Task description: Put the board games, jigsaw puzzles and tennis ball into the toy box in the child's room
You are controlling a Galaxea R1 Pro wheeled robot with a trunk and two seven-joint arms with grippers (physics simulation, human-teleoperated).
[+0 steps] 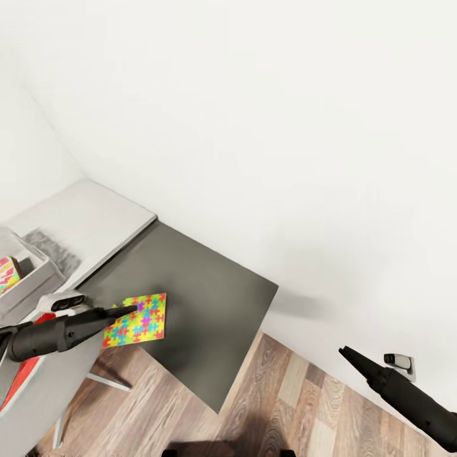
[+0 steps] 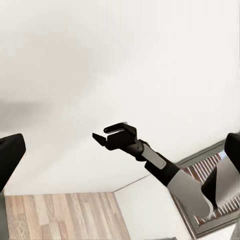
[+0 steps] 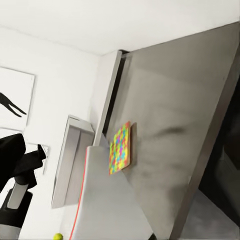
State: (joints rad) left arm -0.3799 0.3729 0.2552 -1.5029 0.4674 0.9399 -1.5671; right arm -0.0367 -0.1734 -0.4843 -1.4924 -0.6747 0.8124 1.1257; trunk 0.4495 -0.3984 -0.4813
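Jigsaw puzzle [image 1: 136, 320]: a thin flat square of interlocked yellow, pink, blue, green and orange pieces, lying flat on the lower dark section of the desk [image 1: 209, 317], at that section's left edge, just beside the step up to the pale top.

Toy box [image 1: 32, 282]: pale translucent bin at the far left on the raised pale top; a colourful printed item lies inside it, too cropped to name.

Tennis ball [image 3: 58, 236]: a small yellow-green ball in the right wrist view, low beside the grey bin; its support cannot be made out.

Left gripper [image 1: 120, 310]: the tip reaches over the puzzle's left edge, above or just touching it; contact cannot be judged. Whether the jaws are spread or pressed together cannot be told.

Right gripper [image 2: 112, 136]: held in the air well to the right of the desk, over the wood floor, far from the puzzle. The jaws stand apart, holding nothing.

Handling, as judged: the puzzle looks light and thin, possibly flexing or separating if pinched hard. Lying flush, it offers no top grip; the edge nearest the desk's border appears the best hold, as it already overhangs there.
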